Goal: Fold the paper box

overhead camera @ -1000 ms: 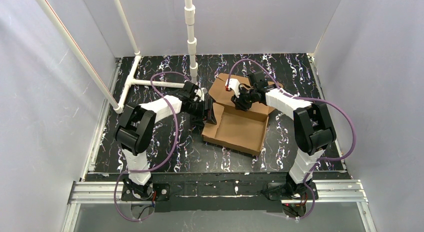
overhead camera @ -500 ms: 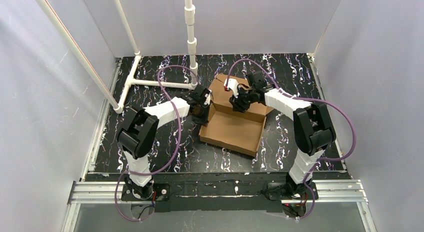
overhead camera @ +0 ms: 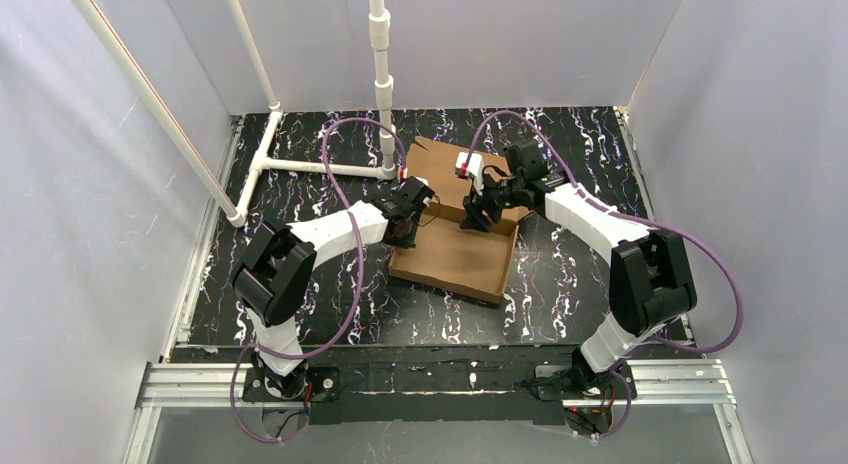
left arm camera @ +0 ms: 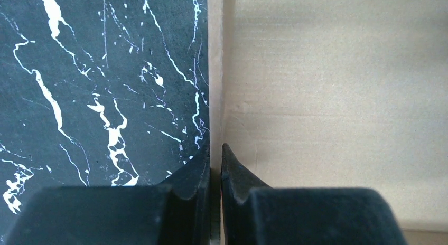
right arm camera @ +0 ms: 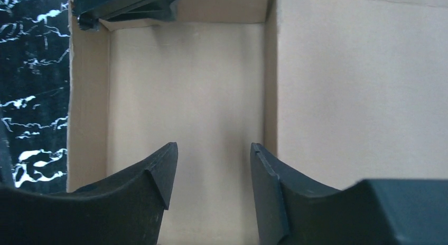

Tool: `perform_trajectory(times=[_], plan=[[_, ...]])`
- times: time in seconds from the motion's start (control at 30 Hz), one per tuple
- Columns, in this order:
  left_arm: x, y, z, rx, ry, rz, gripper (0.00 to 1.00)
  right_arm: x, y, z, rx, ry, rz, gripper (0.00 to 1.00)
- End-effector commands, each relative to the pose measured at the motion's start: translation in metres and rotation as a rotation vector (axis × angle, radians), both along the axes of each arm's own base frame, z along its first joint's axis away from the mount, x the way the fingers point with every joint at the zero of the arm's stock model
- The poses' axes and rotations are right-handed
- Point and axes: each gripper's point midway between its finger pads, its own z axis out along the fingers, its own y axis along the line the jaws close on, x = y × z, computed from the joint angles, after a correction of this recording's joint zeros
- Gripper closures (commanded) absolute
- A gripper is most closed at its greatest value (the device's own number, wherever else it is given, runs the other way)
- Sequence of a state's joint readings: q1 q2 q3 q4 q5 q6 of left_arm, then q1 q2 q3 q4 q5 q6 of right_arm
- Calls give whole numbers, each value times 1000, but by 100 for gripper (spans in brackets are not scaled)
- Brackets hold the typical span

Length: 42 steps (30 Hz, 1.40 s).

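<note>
The box (overhead camera: 452, 256) lies mid-table (overhead camera: 560, 289), open side up. Its long axis runs near to far, with the lid flap at the far end. The left gripper (left arm camera: 215, 156) is clamped on the box's left wall. The right gripper (right arm camera: 214, 150) hangs over the tray's inside with its jaws apart, holding nothing.

Top camera looks down from behind; wrist cameras closely share paper box (overhead camera: 452, 254)
</note>
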<state>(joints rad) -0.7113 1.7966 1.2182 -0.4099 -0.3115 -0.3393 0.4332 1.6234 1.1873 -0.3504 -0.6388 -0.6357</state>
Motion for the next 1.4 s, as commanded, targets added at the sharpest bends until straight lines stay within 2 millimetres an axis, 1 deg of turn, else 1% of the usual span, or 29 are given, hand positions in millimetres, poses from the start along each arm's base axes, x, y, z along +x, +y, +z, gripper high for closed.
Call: perform_trajectory(times=[0.0,0.07,0.13,0.23,0.37,0.4,0.5,0.53,0.57,0.87,0.93,1.0,1.03,1.1,1.2,1.37], plan=[[6,13,15,34,-70,65,91,-13,11,-2,104,92,12,41],[6,12,13,15,-74,80,87,-12,13,-9,108,117,5,45],[7,13,12,-2,-74,102,75,-11,13,-13,104,129,-1,47],[6,14,8,-38,-58,123,67,-11,12,-17,98,135,-7,47],[7,14,5,-112,-44,163,53,-10,11,-19,94,137,-13,47],[7,14,6,-130,-45,172,41,-10,11,-20,93,137,-13,47],[9,14,10,-167,-52,186,19,-10,11,-20,94,141,-14,47],[10,15,11,-176,-54,187,5,-10,11,-20,94,141,-14,47],[11,14,14,-184,-63,187,2,-10,11,-20,94,141,-14,47],[9,-2,37,-324,-78,146,2,-7,9,-20,93,140,-21,47],[11,-5,37,-397,-48,131,2,-7,8,-20,94,140,-23,47],[17,-3,36,-457,-33,145,3,-6,7,-18,97,138,-25,47],[17,-3,35,-479,-19,127,6,-6,6,-17,99,138,-25,47],[21,1,31,-444,-15,100,14,-5,5,-16,100,136,-28,47],[25,-2,24,-403,13,40,30,-5,4,-16,102,136,-28,47],[24,-2,2,-339,75,32,44,-3,2,-16,101,136,-32,47]])
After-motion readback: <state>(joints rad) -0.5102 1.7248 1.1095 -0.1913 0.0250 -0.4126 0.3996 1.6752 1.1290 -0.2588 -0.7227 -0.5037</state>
